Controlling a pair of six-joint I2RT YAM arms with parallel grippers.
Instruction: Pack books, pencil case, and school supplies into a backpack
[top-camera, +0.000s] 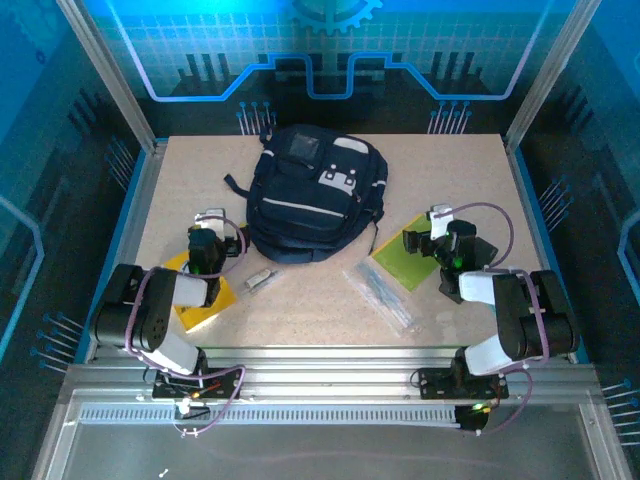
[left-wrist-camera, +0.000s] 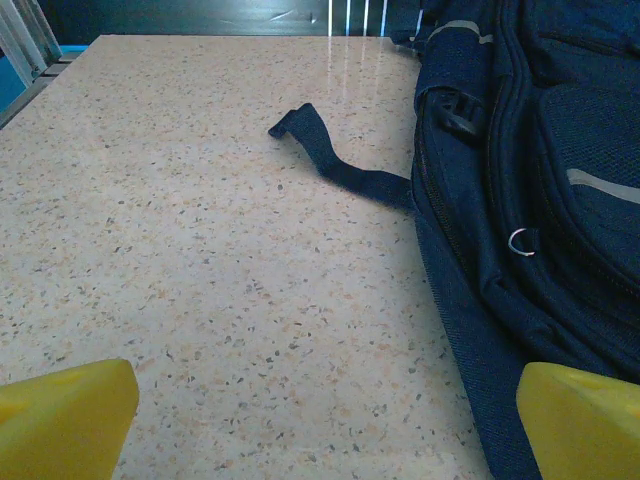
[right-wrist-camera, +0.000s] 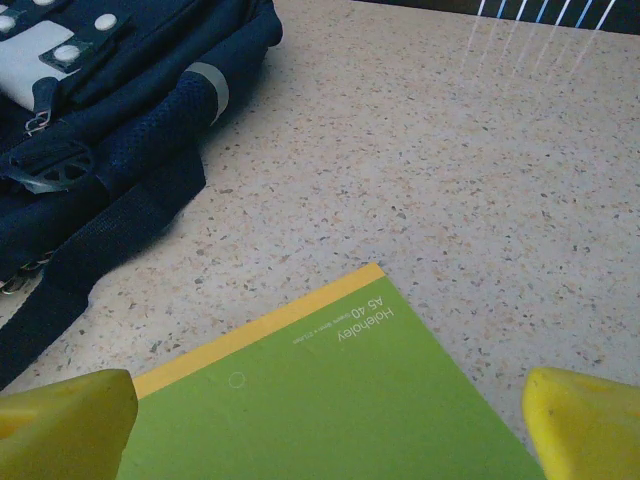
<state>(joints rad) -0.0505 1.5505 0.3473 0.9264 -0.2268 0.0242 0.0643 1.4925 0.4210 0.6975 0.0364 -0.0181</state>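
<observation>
Packing had not begun; the left gripper (left-wrist-camera: 320, 420) and right gripper (right-wrist-camera: 325, 420) gaped empty. The backpack (top-camera: 310, 195) looked zipped, so opening it would likely come first.

Cool blue light glows across the top of the overhead frame; the pale speckled tabletop (top-camera: 450, 200) below is evenly bright, with soft, short shadows. The large navy-blue fabric backpack (top-camera: 310, 195) reads dark, its folds barely legible. White glare streaks the tabletop's upper edge in both wrist views, where the yellow plastic fingertips (left-wrist-camera: 60, 420) in the lower corners are blurred.
</observation>
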